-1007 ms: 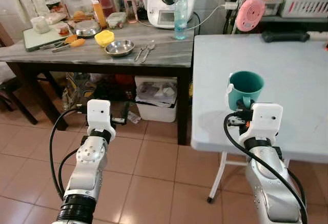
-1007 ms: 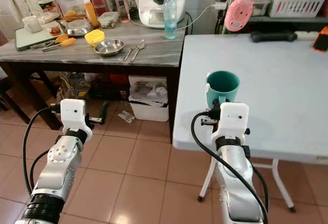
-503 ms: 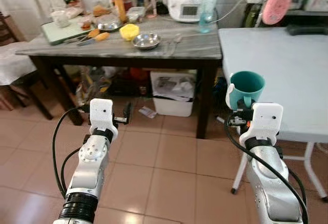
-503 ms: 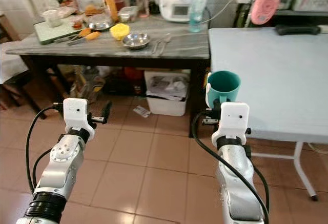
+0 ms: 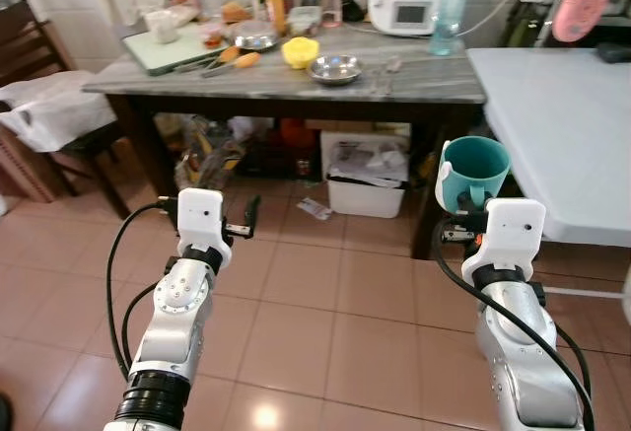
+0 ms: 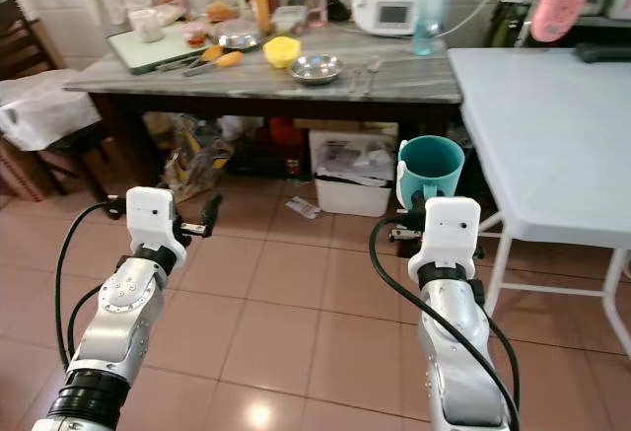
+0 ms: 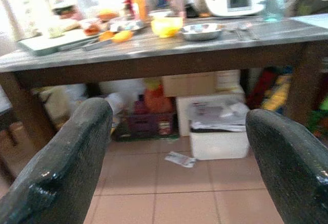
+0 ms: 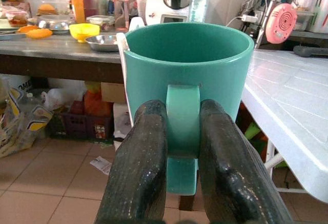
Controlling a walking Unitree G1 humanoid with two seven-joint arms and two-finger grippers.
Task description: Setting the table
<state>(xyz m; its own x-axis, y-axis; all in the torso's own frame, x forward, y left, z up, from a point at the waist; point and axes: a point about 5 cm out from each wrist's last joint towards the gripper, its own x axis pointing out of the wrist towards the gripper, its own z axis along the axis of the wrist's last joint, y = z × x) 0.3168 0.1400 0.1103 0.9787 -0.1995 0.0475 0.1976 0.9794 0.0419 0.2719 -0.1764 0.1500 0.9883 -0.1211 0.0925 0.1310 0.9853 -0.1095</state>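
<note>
Tiled kitchen floor, cluttered counter (image 5: 296,81) at the back and the white table (image 5: 562,125) off to the robot's right. The right gripper (image 8: 182,152) is clamped on the handle of the mug (image 5: 473,170), held upright over the floor just beside the table edge. The left gripper (image 7: 179,157) is wide apart, empty. Only the handle is pinched, so I'd guess a jolt could swing the mug or clip the table.

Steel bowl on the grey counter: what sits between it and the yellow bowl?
Nothing: in the left eye view the steel bowl and the yellow bowl sit side by side on the grey counter, with only a narrow strip of bare countertop between them.
</note>
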